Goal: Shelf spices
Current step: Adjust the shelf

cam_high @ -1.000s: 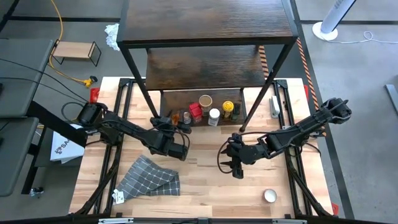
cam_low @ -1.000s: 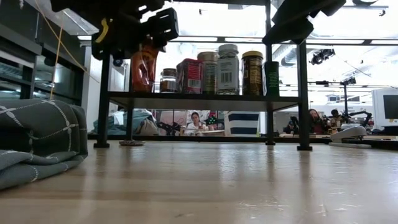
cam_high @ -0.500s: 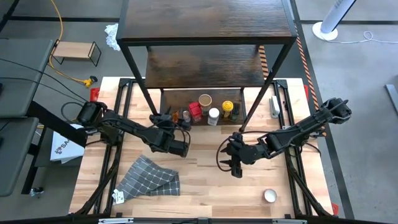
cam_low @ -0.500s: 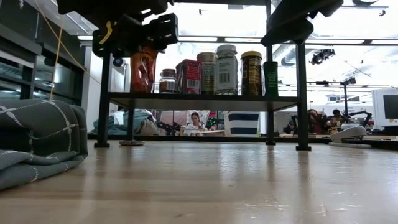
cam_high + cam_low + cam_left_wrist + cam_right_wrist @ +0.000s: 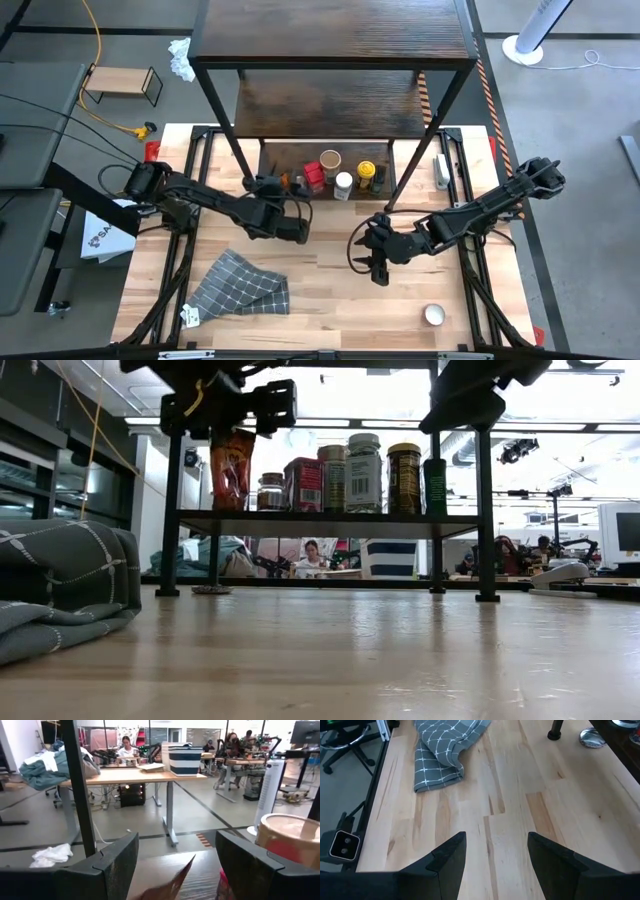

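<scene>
The dark wood shelf stands at the table's far side. On its lowest board stands a row of spices: a dark jar, a red tin, taller jars and a green bottle. A red-orange pouch stands upright at the row's left end. My left gripper is open just above it, one finger on either side of the pouch's top. My right gripper hangs open over the table's middle, holding nothing. My left gripper's fingers stand level on either side of the pouch's top, coming from the table's near side. I cannot tell whether either finger touches it.
A grey checked cloth lies bunched at the near left. A small round tin sits near the right front corner. A flat metal disc lies by the shelf's left front leg. Bare wood lies between the arms.
My left gripper has moved toward the far edge, closer to the shelf, and a little up. The red-orange pouch, tilted a second ago, now stands upright at the left end of the row. My right arm has kept still.
</scene>
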